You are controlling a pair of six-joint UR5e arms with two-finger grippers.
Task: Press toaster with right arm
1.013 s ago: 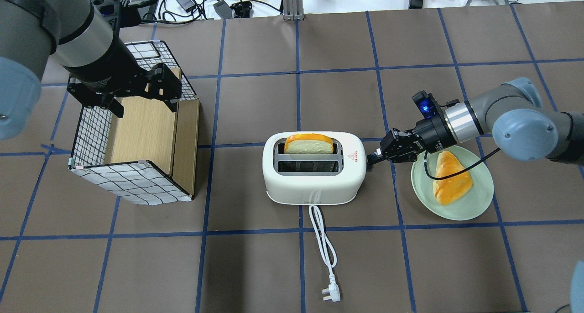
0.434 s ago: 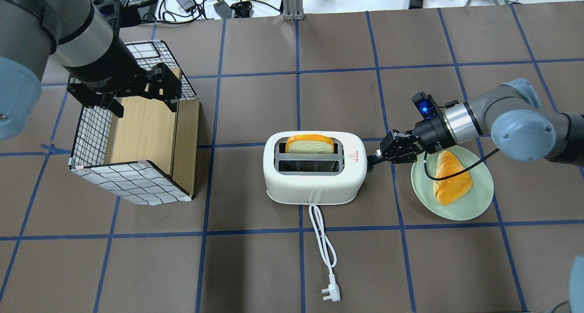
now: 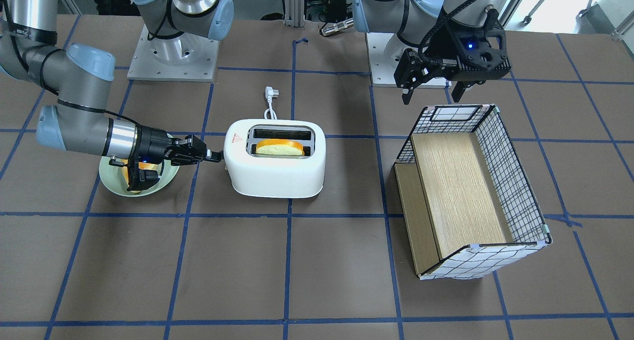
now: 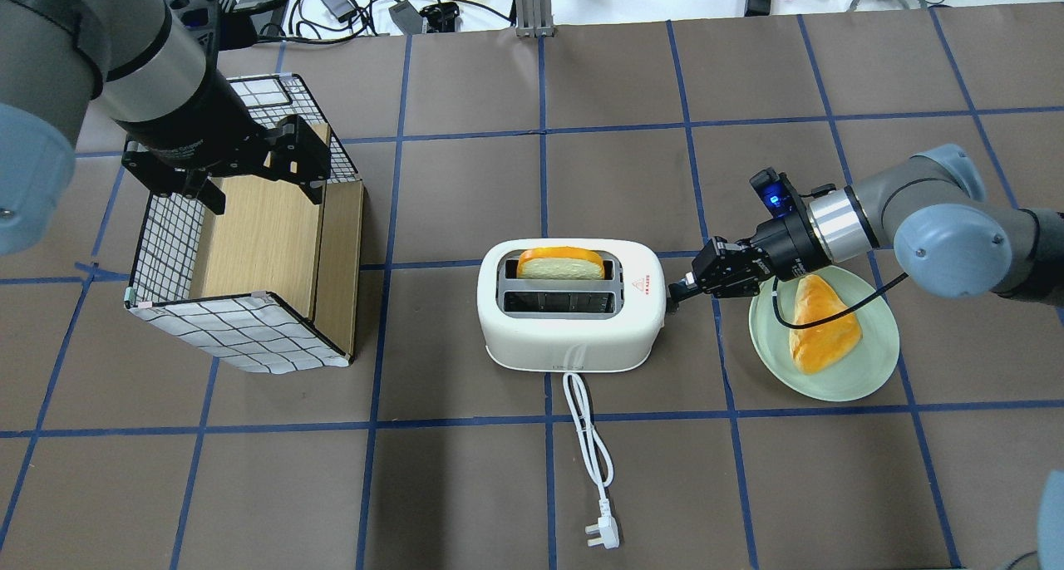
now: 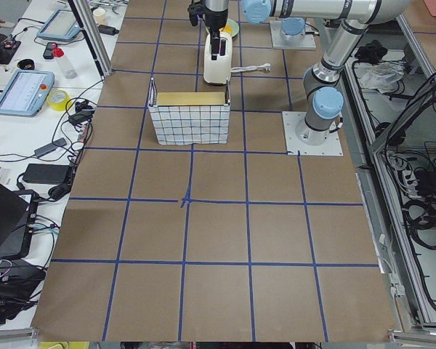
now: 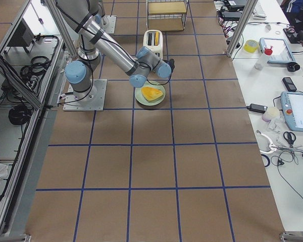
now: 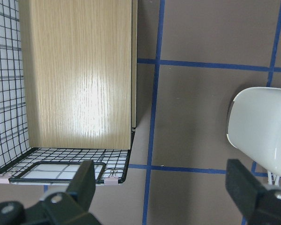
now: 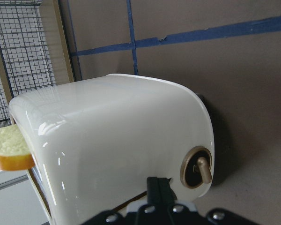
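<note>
The white two-slot toaster (image 4: 573, 325) stands mid-table, with a bread slice (image 4: 561, 262) sticking up out of its far slot. It also shows in the front view (image 3: 277, 174) and the right wrist view (image 8: 112, 140). My right gripper (image 4: 672, 292) is shut, its tips against the toaster's right end. In the right wrist view the shut gripper (image 8: 158, 187) sits just left of a round dial (image 8: 196, 168). The front view shows the right gripper (image 3: 217, 156) at the toaster's end. My left gripper (image 4: 258, 184) is open and empty, above the wire box.
A checked wire box with a wooden board (image 4: 249, 246) stands left of the toaster. A pale green plate (image 4: 864, 370) with another bread piece (image 4: 823, 321) lies under my right wrist. The white cord and plug (image 4: 603, 537) trail toward the table's near edge.
The bread slice sits slightly lower in the slot. The toaster has shifted a few pixels back and forth. My right gripper stays at its end. The left arm has not moved.
</note>
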